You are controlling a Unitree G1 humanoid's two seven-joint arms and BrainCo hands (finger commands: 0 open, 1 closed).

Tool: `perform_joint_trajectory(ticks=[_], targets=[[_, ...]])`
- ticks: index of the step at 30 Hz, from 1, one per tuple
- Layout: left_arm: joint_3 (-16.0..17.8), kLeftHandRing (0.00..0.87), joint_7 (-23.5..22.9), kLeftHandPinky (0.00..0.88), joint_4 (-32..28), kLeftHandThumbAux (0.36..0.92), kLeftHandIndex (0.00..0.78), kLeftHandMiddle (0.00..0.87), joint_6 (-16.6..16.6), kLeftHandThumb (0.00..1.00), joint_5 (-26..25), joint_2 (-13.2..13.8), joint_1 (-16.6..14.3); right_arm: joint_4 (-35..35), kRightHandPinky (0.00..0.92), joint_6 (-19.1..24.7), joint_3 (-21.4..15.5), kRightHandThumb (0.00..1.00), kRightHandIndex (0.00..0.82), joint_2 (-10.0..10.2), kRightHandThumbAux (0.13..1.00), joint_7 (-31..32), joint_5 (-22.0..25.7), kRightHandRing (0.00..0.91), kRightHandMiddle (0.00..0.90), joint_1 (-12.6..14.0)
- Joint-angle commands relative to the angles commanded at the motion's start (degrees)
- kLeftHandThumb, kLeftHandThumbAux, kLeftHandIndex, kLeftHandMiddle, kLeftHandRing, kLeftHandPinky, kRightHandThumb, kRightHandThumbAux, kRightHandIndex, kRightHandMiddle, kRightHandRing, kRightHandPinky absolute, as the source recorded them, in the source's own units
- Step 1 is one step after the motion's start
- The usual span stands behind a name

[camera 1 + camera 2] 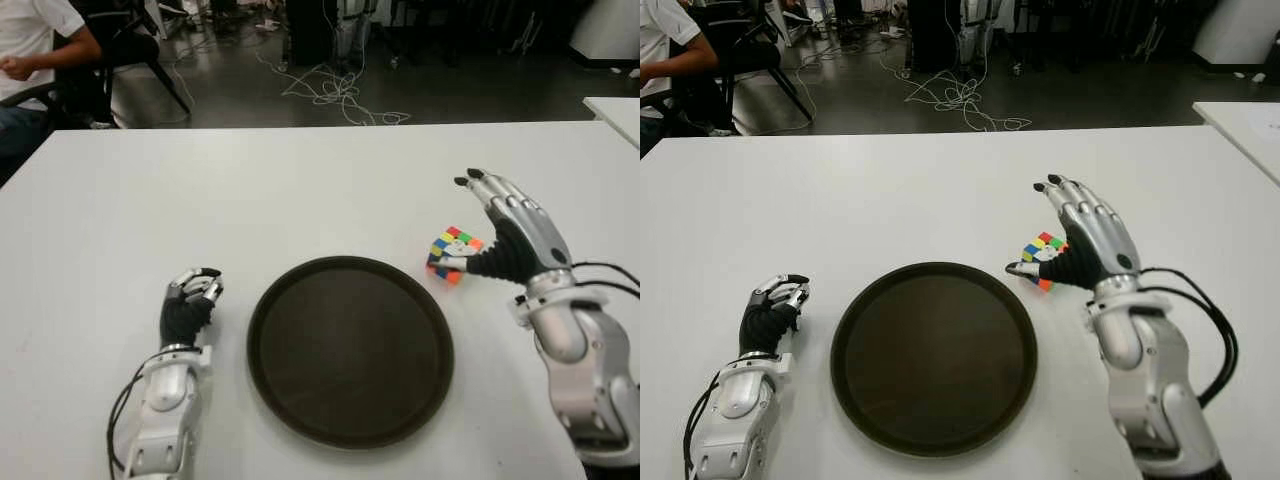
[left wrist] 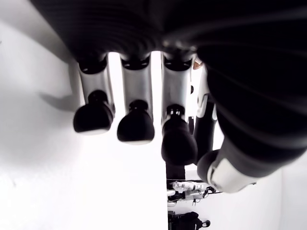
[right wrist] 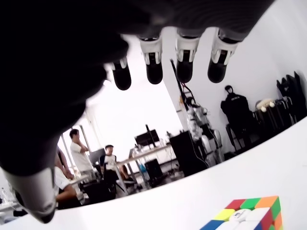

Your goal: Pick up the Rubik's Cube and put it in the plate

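Observation:
The Rubik's Cube (image 1: 455,251) sits on the white table (image 1: 300,190), just right of the round dark plate (image 1: 350,350). My right hand (image 1: 462,222) hovers over the cube from the right, open, its fingers (image 3: 184,67) stretched out above it. The thumb is held in the air above the cube, not touching it. In the right wrist view the cube (image 3: 247,216) rests on the table under the palm, not grasped. The plate holds nothing. My left hand (image 1: 192,298) shows left of the plate, its fingers (image 2: 136,127) curled and holding nothing.
A person (image 1: 30,50) sits on a chair beyond the table's far left corner. Cables (image 1: 335,95) lie on the dark floor behind the table. A second white table's corner (image 1: 615,110) shows at the far right.

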Motion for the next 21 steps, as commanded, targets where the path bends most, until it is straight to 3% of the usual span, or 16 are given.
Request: perform_joint_trajectory(ticks=[3,12,21], targets=[[-0.13,0.815,-0.06,0.803,-0.17,0.704,0.444,0.804,-0.02,0.711,0.0,0.02,0.12,1.23,0.0,0.4,0.36,0.0,0.0,-0.56,0.724,1.18,-0.6,0.0,0.0,-1.7],[-0.25,0.819,0.06,0.809,0.16,0.704,0.444,0.807,-0.74,0.711,0.33,0.1,0.21,7.92,0.003,5.03,4.12,0.0,0.0,-2.34,0.84,7.32,-4.71,0.0,0.0,-10.48],[-0.38,0.817,-0.61,0.807,0.29,0.704,0.444,0.806,-1.35,0.711,-0.17,0.14,0.4,11.26,0.009,6.5,5.45,0.0,0.0,-2.48,0.857,8.41,-5.56,0.0,0.0,-13.71]])
